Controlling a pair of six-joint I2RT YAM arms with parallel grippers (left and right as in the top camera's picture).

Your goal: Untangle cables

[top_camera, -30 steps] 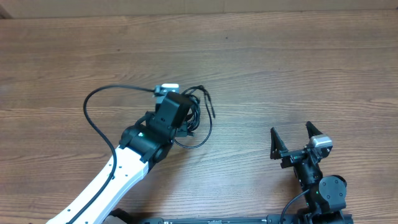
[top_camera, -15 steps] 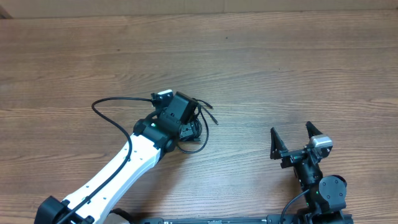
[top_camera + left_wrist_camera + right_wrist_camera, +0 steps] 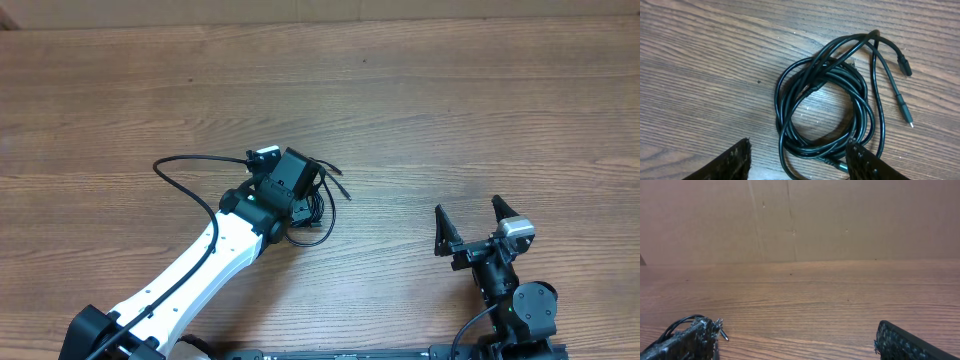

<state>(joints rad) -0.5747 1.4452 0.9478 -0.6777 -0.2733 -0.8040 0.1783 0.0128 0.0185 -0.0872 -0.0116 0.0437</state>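
The cables (image 3: 813,151) lie bunched in one small black coil on the wooden table, with two plug tips (image 3: 905,65) trailing off to the right. My left gripper (image 3: 799,150) hangs over the coil's near edge. Its jaws stand open, with the near strands between the fingers and nothing pinched. From overhead, the left gripper (image 3: 300,195) covers most of the cables (image 3: 325,225). My right gripper (image 3: 467,208) stands open and holds nothing at the front right, well away from the coil. In the right wrist view, the right gripper (image 3: 797,335) frames bare table, with the cables (image 3: 677,324) just past its left finger.
The left arm's own thicker black cable (image 3: 185,175) arcs out over the table to the left of the wrist. A brown cardboard wall (image 3: 800,220) stands along the table's far edge.
My left gripper was shut a second ago and now stands open over the coil. Its wrist has shifted slightly down and to the right. The right arm has not moved.
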